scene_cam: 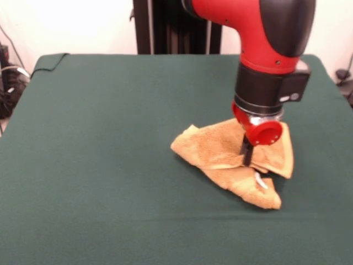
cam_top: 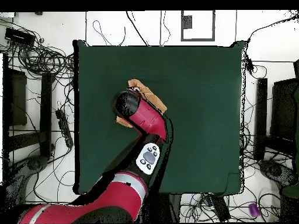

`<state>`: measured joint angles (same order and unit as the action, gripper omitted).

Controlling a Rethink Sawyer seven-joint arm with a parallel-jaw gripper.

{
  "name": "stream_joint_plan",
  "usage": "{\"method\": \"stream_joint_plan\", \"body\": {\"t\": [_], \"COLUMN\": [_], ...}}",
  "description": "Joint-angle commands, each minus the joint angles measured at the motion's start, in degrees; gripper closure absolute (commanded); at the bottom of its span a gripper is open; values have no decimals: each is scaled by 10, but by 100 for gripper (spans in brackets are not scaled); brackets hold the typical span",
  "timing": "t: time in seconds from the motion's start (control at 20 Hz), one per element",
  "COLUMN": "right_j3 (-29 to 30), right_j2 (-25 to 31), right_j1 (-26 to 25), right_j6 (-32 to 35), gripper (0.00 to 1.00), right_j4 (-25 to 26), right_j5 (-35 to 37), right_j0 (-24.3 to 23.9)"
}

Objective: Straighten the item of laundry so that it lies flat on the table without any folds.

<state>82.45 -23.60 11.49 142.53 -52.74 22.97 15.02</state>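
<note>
I see the towel [scene_cam: 220, 152] bunched, folds overlapping, white tag [scene_cam: 261, 181] showing. Gripper [scene_cam: 246, 154] down on it; can't tell its grip. Table [scene_cam: 99, 138] wide open all around.

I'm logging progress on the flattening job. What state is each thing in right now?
towel: crumpled, folded over itself, white tag showing, not flat.
gripper: down on the towel's middle; shut; whether on a fold cannot be told.
table: green cloth smooth, one far corner hanging rumpled.
</note>
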Motion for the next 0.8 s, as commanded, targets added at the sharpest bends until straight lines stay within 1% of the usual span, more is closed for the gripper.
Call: {"method": "stream_joint_plan", "body": {"t": [0.05, 0.25, 0.45, 0.6, 0.7, 0.8], "right_j3": [7, 28, 74, 138, 167, 179], "right_j2": [113, 121, 121, 160, 192, 215], "right_j1": [20, 35, 67, 111, 122, 123], "right_j6": [156, 135, 95, 36, 12, 11], "gripper": [100, 100, 100, 100, 100, 100], "right_j4": [-36, -33, -13, -11, -3, 7], "right_j5": [7, -1, -2, -30, -66, -97], "right_j0": [21, 16, 9, -18, -40, -56]}}
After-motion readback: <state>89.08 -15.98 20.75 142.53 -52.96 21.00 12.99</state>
